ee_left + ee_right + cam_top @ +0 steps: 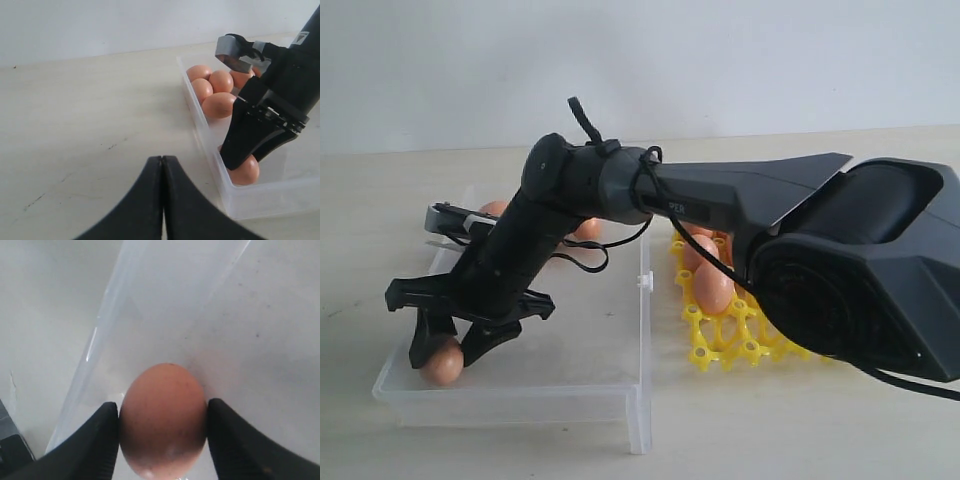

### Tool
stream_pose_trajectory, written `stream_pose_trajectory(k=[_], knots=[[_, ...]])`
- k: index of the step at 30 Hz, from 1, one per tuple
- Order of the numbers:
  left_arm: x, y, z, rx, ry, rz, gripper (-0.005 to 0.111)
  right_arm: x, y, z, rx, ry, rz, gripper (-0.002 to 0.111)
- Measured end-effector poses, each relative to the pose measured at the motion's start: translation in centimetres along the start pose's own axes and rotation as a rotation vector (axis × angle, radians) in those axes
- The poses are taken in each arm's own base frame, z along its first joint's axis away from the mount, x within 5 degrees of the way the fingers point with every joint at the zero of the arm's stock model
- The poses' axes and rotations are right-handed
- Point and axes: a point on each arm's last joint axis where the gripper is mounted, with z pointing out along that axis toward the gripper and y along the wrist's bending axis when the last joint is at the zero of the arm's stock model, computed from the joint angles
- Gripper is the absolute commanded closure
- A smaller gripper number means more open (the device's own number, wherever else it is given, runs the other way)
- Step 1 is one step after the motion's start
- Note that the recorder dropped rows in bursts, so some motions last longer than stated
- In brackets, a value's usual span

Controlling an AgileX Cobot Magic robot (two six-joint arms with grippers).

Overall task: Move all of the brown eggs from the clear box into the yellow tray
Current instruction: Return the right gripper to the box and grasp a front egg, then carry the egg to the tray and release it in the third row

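Note:
My right gripper [445, 352] reaches across into the near left corner of the clear box [644, 340]. Its fingers [100, 440] press both sides of one brown egg [162, 415], which sits low at the box floor [442, 364]. Several more brown eggs [220, 81] lie bunched at the box's far end, partly hidden by the arm in the exterior view. The yellow tray [720, 348] lies right of the box with a few eggs [713, 288] in its cups, mostly covered by the arm. Shut and empty, my left gripper [162, 161] hangs over bare table beside the box wall [200, 131].
The right arm's bulky base [860, 270] hides much of the tray. A small clasp [644, 282] sticks out from the box wall facing the tray. Pale tabletop [90, 110] stretches left of the box.

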Motion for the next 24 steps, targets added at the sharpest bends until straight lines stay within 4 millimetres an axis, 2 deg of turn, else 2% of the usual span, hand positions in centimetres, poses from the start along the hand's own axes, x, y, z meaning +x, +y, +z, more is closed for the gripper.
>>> stream_pose_trajectory(k=[3, 9, 14, 16, 21, 24], knots=[[0.0, 0.0, 0.0, 0.000, 0.000, 0.000, 0.107, 0.0, 0.1, 0.1, -0.003, -0.003, -0.012, 0.107], [0.0, 0.0, 0.0, 0.000, 0.000, 0.000, 0.107, -0.3, 0.4, -0.3, 0.049, -0.047, -0.114, 0.108], [0.0, 0.0, 0.0, 0.000, 0.000, 0.000, 0.107, -1.3, 1.0, -2.6, 0.178, -0.165, -0.234, 0.108], [0.0, 0.0, 0.0, 0.000, 0.000, 0.000, 0.107, -1.4, 1.6, -4.1, 0.209, -0.229, -0.265, 0.108], [0.0, 0.0, 0.0, 0.000, 0.000, 0.000, 0.107, 0.4, 2.4, -7.4, 0.269, -0.400, -0.323, 0.108], [0.0, 0.0, 0.0, 0.000, 0.000, 0.000, 0.107, 2.8, 2.2, -9.5, 0.329, -0.512, -0.362, 0.108]])
